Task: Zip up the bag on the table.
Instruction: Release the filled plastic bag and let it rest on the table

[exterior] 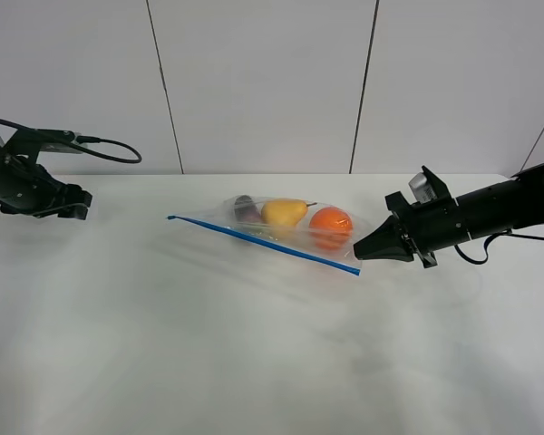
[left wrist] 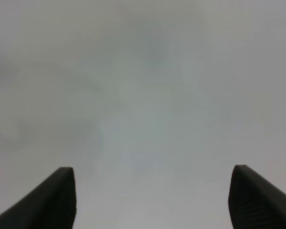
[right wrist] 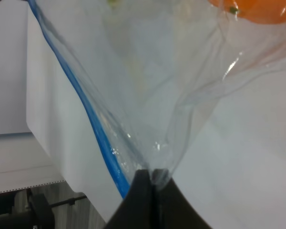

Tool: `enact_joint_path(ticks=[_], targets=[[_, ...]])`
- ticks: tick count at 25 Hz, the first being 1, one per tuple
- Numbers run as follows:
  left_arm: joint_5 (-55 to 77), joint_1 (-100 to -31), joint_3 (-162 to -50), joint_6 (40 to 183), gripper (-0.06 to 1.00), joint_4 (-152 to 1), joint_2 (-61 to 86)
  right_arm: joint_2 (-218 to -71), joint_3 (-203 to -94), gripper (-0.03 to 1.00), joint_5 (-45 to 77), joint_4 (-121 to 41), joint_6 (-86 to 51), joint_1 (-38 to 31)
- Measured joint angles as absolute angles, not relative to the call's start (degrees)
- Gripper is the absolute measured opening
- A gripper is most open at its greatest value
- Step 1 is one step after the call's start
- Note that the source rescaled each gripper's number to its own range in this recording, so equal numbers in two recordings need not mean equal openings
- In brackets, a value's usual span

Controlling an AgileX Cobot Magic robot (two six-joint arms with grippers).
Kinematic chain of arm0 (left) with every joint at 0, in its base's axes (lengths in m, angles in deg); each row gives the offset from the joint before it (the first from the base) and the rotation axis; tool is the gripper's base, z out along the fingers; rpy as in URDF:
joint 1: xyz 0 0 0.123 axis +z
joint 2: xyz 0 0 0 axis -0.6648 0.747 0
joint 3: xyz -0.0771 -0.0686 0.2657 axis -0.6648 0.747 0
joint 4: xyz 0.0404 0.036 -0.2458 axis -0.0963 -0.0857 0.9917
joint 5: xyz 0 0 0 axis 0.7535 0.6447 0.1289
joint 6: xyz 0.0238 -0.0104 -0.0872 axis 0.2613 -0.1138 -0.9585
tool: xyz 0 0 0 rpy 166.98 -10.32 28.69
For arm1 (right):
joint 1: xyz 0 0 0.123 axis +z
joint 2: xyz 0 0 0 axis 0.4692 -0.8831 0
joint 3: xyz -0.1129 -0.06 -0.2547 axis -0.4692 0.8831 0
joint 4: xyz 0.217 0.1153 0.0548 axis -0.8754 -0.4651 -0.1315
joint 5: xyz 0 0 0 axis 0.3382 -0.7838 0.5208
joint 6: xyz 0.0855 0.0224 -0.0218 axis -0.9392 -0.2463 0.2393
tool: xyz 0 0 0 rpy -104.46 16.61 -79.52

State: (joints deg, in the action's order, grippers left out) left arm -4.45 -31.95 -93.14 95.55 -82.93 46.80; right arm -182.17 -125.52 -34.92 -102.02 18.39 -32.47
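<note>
Clear bag (exterior: 295, 240), centre: one orange (exterior: 331, 227), one pear (exterior: 284, 213), one eggplant (exterior: 246, 208); right pincer (exterior: 361, 251) clamped on it; left pincer (left wrist: 152, 174) apart.

Bright, even, diffuse light washes the white table (exterior: 254, 362) with only faint soft shadows, small glints sparkle on the clear bag (right wrist: 148, 71), and the left wrist view is blurred, featureless grey.

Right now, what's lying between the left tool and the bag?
Nothing: only bare white table separates the left tool from the bag, as the exterior high view shows.
</note>
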Motion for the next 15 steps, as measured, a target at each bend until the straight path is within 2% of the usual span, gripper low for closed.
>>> enact_joint_path(ticks=[5, 15], targets=[[-8.2, -29.8, -93.1, 92.3, 1.00, -82.9, 46.8, -182.2, -125.5, 0.00, -34.8, -101.9, 18.4, -32.5], [-19.0, -29.7, -93.1, 91.4, 1.00, -82.9, 46.6, -182.2, -125.5, 0.00, -34.2, -101.3, 18.4, -32.5]])
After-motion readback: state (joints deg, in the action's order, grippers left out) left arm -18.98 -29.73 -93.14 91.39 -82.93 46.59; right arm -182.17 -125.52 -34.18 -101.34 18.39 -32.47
